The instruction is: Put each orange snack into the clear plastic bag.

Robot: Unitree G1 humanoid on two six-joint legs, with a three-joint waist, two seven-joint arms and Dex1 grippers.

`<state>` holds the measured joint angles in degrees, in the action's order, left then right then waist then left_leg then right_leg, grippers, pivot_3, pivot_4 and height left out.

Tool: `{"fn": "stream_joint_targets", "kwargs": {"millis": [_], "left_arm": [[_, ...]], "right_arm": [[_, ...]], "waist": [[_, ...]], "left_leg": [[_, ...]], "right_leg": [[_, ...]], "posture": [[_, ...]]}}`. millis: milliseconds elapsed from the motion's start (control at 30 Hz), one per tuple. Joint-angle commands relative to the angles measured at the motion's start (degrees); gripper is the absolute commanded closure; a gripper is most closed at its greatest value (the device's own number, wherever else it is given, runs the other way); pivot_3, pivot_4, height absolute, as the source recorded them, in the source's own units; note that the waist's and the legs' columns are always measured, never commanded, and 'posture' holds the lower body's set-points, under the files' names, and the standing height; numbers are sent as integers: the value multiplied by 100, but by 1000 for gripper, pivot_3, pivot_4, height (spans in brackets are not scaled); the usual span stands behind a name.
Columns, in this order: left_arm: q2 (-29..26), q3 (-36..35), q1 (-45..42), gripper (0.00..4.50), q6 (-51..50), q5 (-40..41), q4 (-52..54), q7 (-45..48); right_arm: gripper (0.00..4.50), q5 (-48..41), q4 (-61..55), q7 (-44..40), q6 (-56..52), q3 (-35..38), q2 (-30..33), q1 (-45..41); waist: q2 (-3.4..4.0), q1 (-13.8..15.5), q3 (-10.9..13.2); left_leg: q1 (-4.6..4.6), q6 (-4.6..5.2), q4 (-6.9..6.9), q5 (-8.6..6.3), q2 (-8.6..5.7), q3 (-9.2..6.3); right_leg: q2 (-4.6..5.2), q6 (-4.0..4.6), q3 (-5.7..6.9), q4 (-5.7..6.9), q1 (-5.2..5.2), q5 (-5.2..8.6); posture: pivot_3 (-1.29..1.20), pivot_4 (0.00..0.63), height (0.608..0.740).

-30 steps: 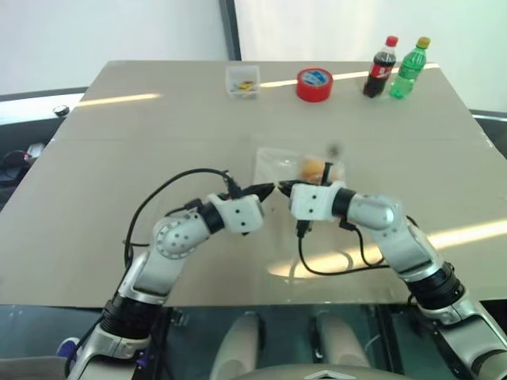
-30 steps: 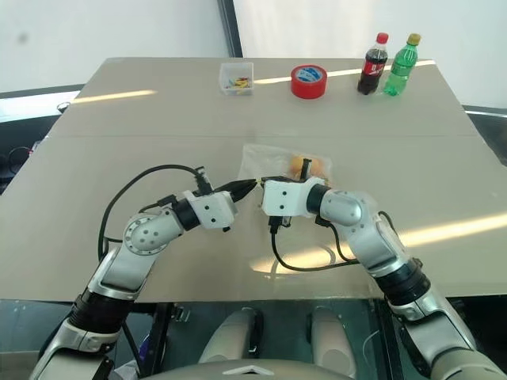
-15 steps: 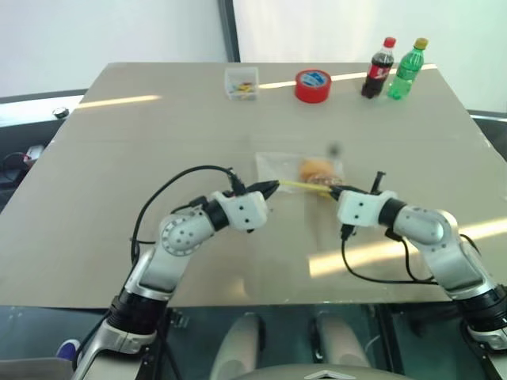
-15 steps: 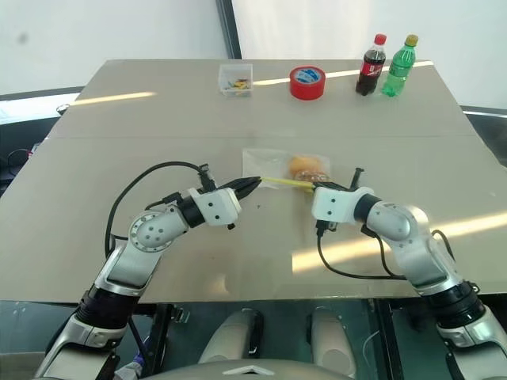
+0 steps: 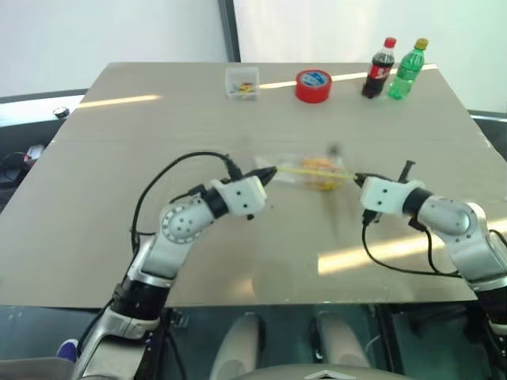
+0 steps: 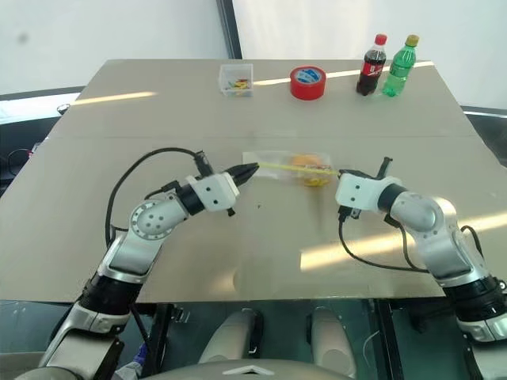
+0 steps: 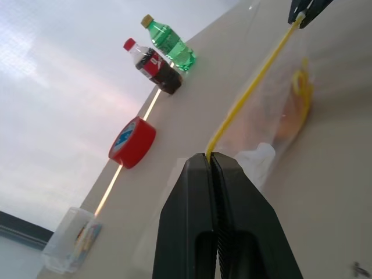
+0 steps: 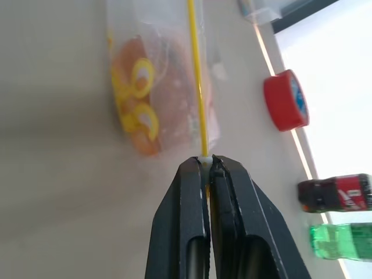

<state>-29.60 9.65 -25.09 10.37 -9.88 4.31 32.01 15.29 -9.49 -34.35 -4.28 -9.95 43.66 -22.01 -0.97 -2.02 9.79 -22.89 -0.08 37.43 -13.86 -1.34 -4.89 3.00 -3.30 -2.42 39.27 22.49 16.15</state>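
So my left fingers (image 5: 268,171) are clenched on one end of the yellow seal strip (image 5: 310,171) of the clear plastic bag (image 5: 305,171), and over on the other side my right fingers (image 5: 356,179) are pinched tight on the far end of that same strip. The strip is stretched straight between my two hands, with the bag hanging from it just above the middle of the table (image 5: 119,158). The orange snacks (image 8: 145,110) sit inside the bag, low in its belly; I can't cleanly separate them into two through the crinkly plastic, so I'm guessing both are in.

I'd say what's left is sealing or setting it down. Tip for this bit: keep both pinches on the strip itself and not the thin film, hold the two ends level, and keep tension even so the bag doesn't tilt and the snacks slide to one corner. Don't yank wider, the strip could slip out.

Well behind the bag, left to right, are a small clear box (image 5: 242,81), the red tape roll (image 5: 314,85) and two bottles (image 5: 394,67), all well clear.
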Motion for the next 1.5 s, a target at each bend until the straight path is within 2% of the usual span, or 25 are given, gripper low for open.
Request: {"fn": "stream_joint_targets", "kwargs": {"millis": [33,300,400,467,567,700,867,967,1000,1067,1167,1233,1267,1400,1500], "left_arm": [[-106,-736,-773,4500,-209,158,-646,-459],[-213,-373,-2119,4500,588,-281,-2742,-1081],[-249,-327,-2302,4500,1068,-227,-2965,-1068],[-290,-313,-2192,4500,1277,-126,-2844,-940],[-489,-194,-1287,4500,1462,197,-2031,-337],[-602,74,-88,4500,1095,398,-1107,233],[-630,140,540,4500,305,930,-419,1014],[-754,-87,784,3624,-337,1427,-26,1340],[-783,-183,859,3043,-570,1627,87,1426],[-909,-432,1058,2393,-1052,2089,349,1615],[-1106,-982,1477,1258,-1838,2984,785,1885],[-1262,-1351,1783,209,-2281,3445,1004,2002],[-1330,-1547,1927,93,-2514,3631,1117,1999],[-1719,-2337,2345,93,-3349,4198,1476,1967],[-1865,-2674,2406,93,-3652,4428,1566,1952]], "right_arm": [[4491,208,477,269,-91,552,271,-578],[4491,661,1527,1118,322,294,92,-1552],[4491,655,1492,1274,466,391,85,-1568],[4491,422,1249,1148,490,487,52,-1358],[4491,-395,71,517,277,629,-42,-202],[4491,-487,-772,294,147,471,-171,991],[4491,-563,-982,-61,-16,267,-244,1431],[3538,-930,-1075,-289,-303,510,-265,1552],[2914,-1037,-1086,-351,-370,600,-246,1605],[2269,-1308,-1121,-512,-490,879,-146,1794],[1072,-1861,-1224,-755,-704,1508,-22,2191],[41,-2306,-1276,-946,-728,1991,3,2531],[9,-2547,-1315,-1028,-733,2244,-24,2697],[9,-3356,-1669,-1240,-996,3356,-63,3408],[9,-3783,-1906,-1309,-1233,3778,-79,3736]], "waist": [[0,1,0],[0,-2,0],[0,-4,-1],[0,-7,-1],[-1,-18,-21],[8,-37,-16],[9,-4,-4],[17,-3,4],[16,-5,3],[16,-4,3],[16,-3,3],[16,2,4],[16,5,4],[16,24,4],[17,56,4]], "left_leg": [[0,0,0,0,-1,-1],[-17,-17,-4,10,-6,2],[-69,-24,3,14,-6,-1],[-93,-26,6,15,-6,0],[-109,-26,-11,15,-5,8],[-117,-18,-9,10,7,11],[-52,12,14,-5,3,8],[66,12,4,-6,10,-3],[91,12,-9,-6,20,-5],[89,12,-10,-6,22,-3],[76,12,-10,-7,21,-4],[68,15,-12,-9,23,-3],[68,16,-12,-10,24,-3],[73,19,-15,-12,25,-3],[82,19,-14,-12,27,-1]], "right_leg": [[0,0,1,0,0,0],[0,0,1,-33,7,-1],[1,-1,5,-27,60,-2],[2,-1,3,-25,84,-2],[5,-1,-7,-34,104,-2],[9,-1,-14,-31,116,0],[5,-9,-13,7,59,-7],[-5,-6,4,-12,-68,-1],[-11,-6,3,-35,-94,-1],[-11,-7,-2,-35,-92,-1],[-4,-7,-2,-40,-84,-2],[-1,-7,-1,-48,-80,-2],[0,-7,0,-50,-82,-2],[6,-7,0,-47,-86,-2],[5,-7,0,-44,-91,-1]], "posture": [[0,150,740],[0,150,740],[0,150,740],[0,150,740],[0,150,740],[0,150,740],[0,150,740],[0,150,740],[0,150,740],[0,150,740],[0,150,740],[0,150,740],[0,150,740],[0,150,740],[0,150,740]]}}
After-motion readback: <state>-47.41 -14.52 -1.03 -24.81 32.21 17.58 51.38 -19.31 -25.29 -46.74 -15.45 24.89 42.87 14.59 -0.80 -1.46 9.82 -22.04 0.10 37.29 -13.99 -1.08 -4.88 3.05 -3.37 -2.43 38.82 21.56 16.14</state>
